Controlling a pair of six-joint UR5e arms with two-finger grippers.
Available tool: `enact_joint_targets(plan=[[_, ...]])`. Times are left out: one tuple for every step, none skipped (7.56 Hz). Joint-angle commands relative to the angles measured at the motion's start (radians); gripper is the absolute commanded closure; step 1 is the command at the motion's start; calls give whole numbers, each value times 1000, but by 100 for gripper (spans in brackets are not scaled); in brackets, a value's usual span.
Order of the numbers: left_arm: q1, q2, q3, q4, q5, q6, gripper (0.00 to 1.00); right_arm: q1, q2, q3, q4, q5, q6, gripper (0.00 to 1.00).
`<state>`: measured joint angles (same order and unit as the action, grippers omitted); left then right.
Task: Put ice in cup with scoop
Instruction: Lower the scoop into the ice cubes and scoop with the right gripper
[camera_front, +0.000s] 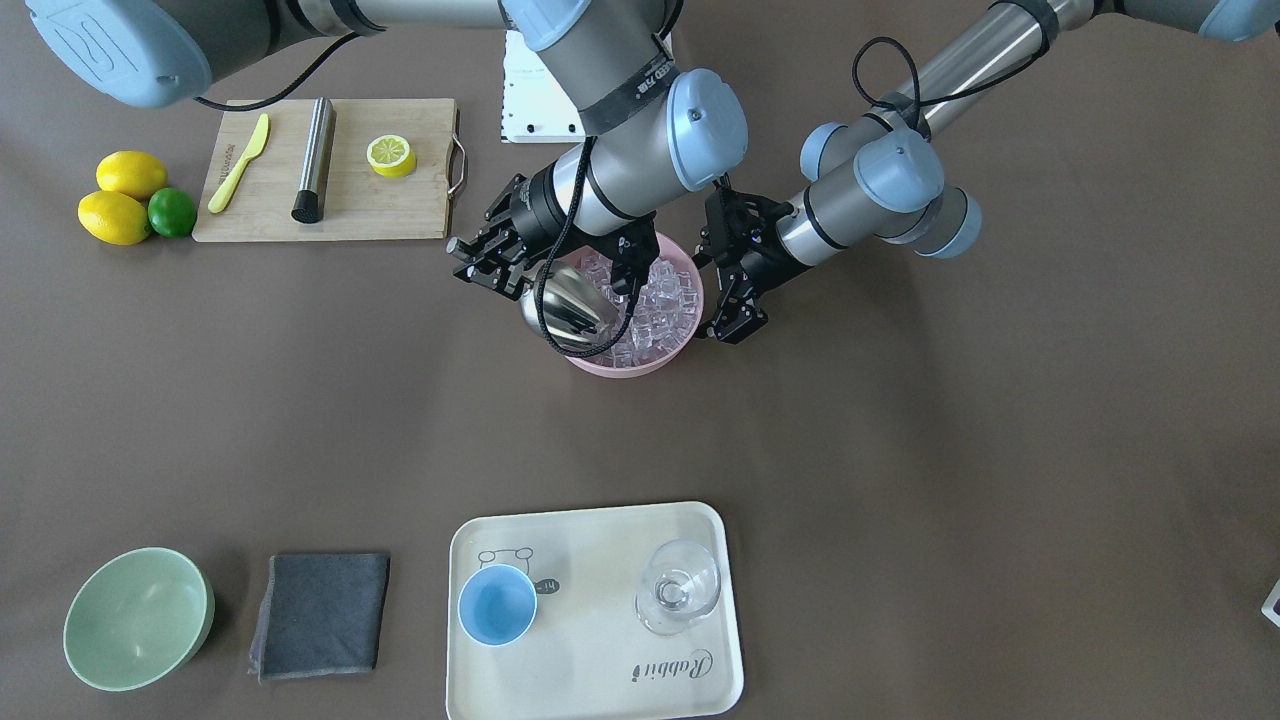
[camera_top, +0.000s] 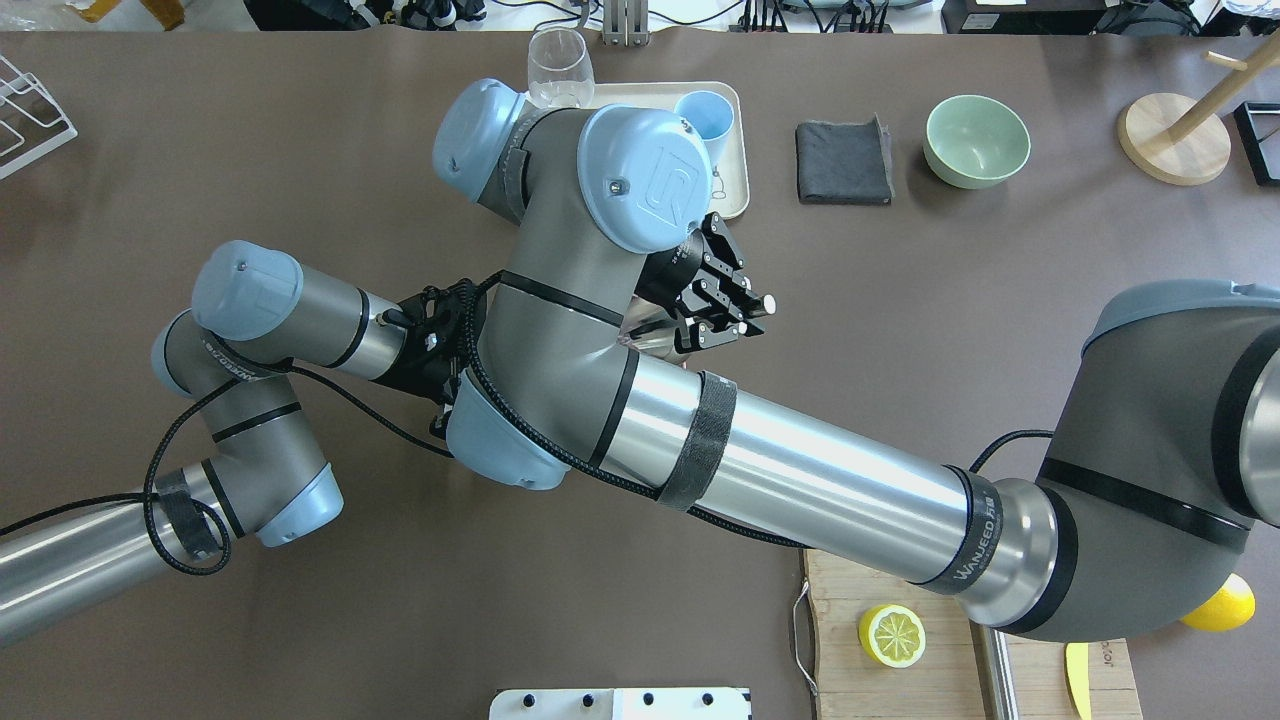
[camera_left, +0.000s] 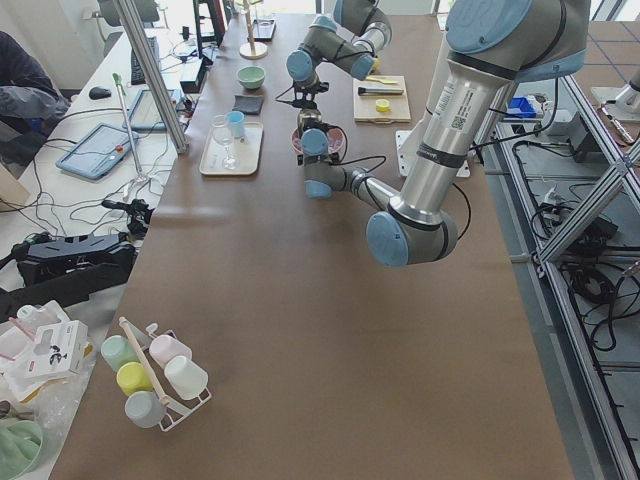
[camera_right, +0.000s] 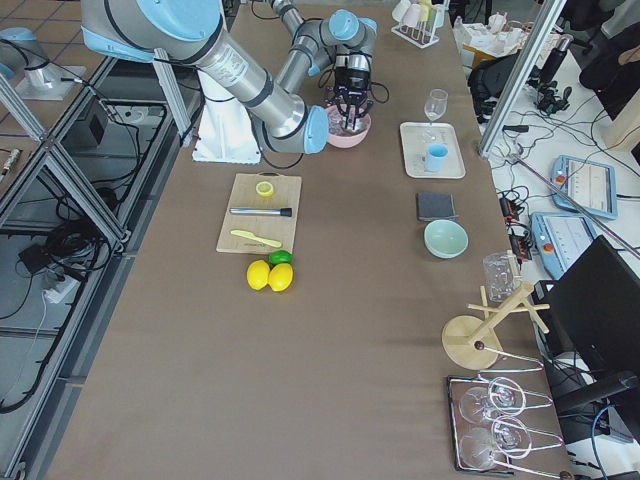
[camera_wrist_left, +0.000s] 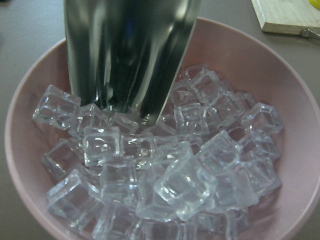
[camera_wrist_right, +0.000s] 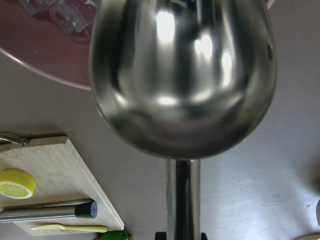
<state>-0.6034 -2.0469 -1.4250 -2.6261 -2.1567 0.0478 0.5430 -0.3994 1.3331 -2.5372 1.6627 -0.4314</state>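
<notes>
The steel scoop (camera_front: 570, 305) is held by its rod handle in my right gripper (camera_front: 500, 272), which is shut on it. The scoop's open end dips into the ice (camera_front: 660, 300) heaped in a pink bowl (camera_front: 620, 365). In the left wrist view the scoop (camera_wrist_left: 125, 55) touches the ice (camera_wrist_left: 175, 170), and its trough looks empty. The right wrist view shows the scoop's rounded back (camera_wrist_right: 182, 75). My left gripper (camera_front: 735, 325) sits right beside the bowl's rim; I cannot tell how its jaws stand. The light-blue cup (camera_front: 497, 605) stands empty on a tray.
The cream tray (camera_front: 600, 690) also holds a clear glass (camera_front: 678, 587). A green bowl (camera_front: 135, 620) and grey cloth (camera_front: 320, 615) lie beside it. A cutting board (camera_front: 400, 215) holds a steel cylinder (camera_front: 315, 160), a yellow knife and a lemon half; lemons and a lime (camera_front: 125, 200) lie next to it.
</notes>
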Motion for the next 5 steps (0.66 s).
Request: enact_joint_targets(plan=[[1,1,0,0,0,0,2,-1,-16,6,53,25,52,100],[1,1,0,1,0,0,2,-1,-25,12,76,29,54,100],[1,1,1,2,0,0,2,-1,-33,23,95,47,56,100],[1,1,1,2,0,0,2,-1,-48,50,101,54,103,100],[1,-1,3,5,0,0,2,-1,-59,58,129,54,124,100]])
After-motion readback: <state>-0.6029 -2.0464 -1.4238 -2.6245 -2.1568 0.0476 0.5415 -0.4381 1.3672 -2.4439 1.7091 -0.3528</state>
